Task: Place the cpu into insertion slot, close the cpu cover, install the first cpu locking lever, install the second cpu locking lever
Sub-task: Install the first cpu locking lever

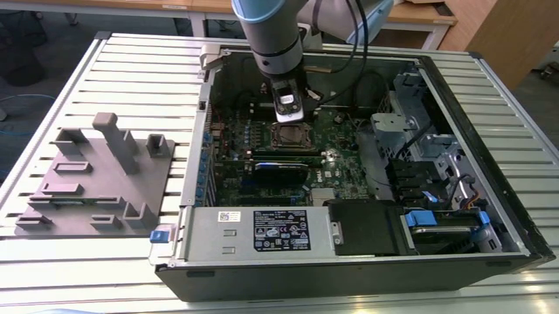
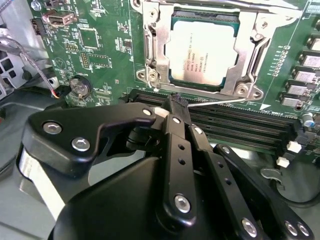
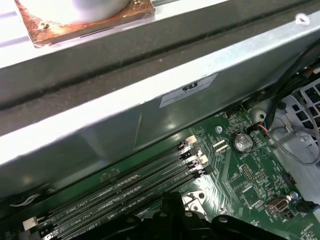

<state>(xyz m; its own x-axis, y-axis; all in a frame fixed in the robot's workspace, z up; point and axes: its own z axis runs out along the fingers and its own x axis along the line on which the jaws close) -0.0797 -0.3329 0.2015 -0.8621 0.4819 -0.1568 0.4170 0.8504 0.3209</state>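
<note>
Cpu (image 2: 201, 54): seated in insertion slot (image 2: 235, 20), upper centre of the second wrist view, cpu cover (image 2: 152, 45) framing it. Tool (image 2: 176, 105): just below the socket, fingers together, tips at a thin silvery locking lever (image 2: 215, 101) over the memory slots (image 2: 240, 125).

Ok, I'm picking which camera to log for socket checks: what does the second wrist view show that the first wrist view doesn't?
The second wrist view shows the cpu seated in the insertion slot with the cpu cover closed over its edges, and a thin lever wire by the closed gripper. The first wrist view shows the grey case wall and its label. Both show the memory slots and the coin battery.
</note>
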